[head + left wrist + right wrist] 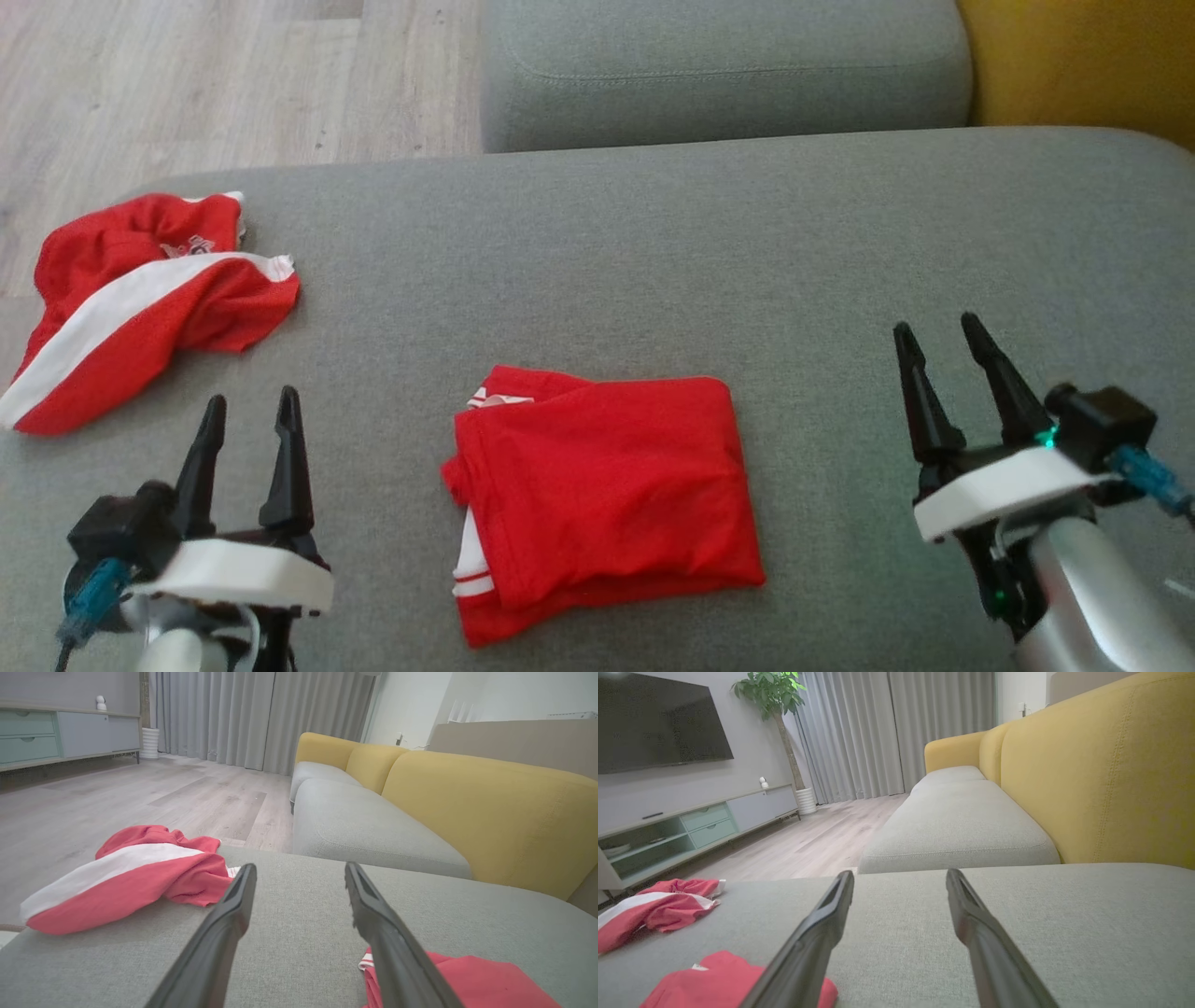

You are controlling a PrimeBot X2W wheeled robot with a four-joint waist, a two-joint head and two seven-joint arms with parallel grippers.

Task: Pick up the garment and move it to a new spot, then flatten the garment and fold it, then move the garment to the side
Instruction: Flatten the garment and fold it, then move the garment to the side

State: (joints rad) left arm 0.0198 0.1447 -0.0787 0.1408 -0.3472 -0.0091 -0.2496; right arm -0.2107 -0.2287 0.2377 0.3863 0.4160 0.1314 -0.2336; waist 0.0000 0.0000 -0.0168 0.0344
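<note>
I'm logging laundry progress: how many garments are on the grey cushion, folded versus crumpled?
Folded red garment: 1
Crumpled red-and-white garment: 1
Total: 2

Pale wood-plank floor (140,793), stretching to floor-length grey pleated curtains (261,718) at the far end. Against a plain grey wall (691,788), a long low media cabinet with mint-green drawers (705,823); above it, a wide black flat screen (658,718). At the cabinet's far end, a leafy green plant (770,693) in a white ribbed pot (805,800). Opposite, grey fabric sofa seat cushions (957,830) backed by mustard-yellow backrests (1111,774). Soft, even light throughout.
</note>
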